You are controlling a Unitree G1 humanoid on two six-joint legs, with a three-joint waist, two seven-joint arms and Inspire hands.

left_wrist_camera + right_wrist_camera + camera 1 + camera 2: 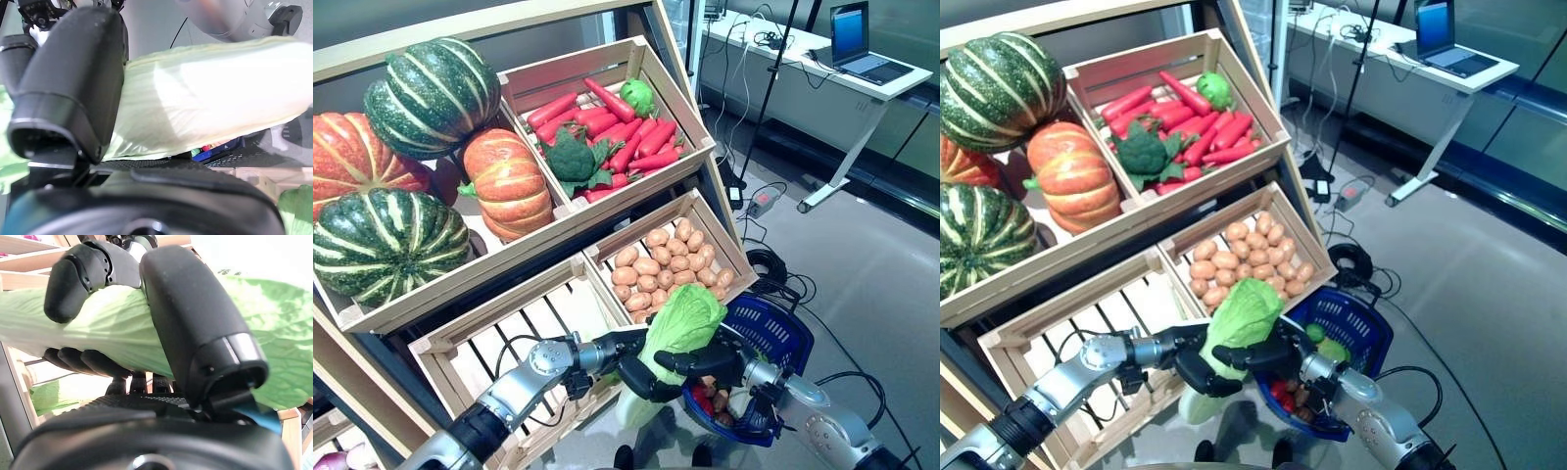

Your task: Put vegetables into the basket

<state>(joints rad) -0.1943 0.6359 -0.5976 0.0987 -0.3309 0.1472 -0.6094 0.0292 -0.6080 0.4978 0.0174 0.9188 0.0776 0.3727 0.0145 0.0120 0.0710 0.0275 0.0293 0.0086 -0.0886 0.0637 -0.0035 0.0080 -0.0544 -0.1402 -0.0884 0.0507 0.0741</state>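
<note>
1. At your far left, the slanted pale wooden display shelf [509, 257] carries striped dark green pumpkins [431, 93] and ribbed orange pumpkins [507, 184].
2. Next along, the upper slatted wooden crate [680, 117] holds long red carrots [636, 137], a dark green broccoli head [570, 157] and a small light green vegetable [636, 95].
3. Below it, you see a slatted wooden crate [509, 338] with another leafy cabbage in it and, to its right, a wooden crate of small tan potatoes [666, 266].
4. Your left hand [641, 374] reaches in from the lower left, fingers and thumb curled round the pale lower stem of the long light green leafy cabbage [680, 318].
5. The cabbage stands nearly upright in front of the potato crate, just left of the basket and not inside it.
6. Your right hand [710, 364] comes from the lower right and loosely cups the cabbage at its middle; its wrist view shows the thumb over the leaf and the fingers beneath.
7. The dark blue plastic mesh basket [783, 333] sits at the right, behind the right hand, with red and green items in it.
</note>
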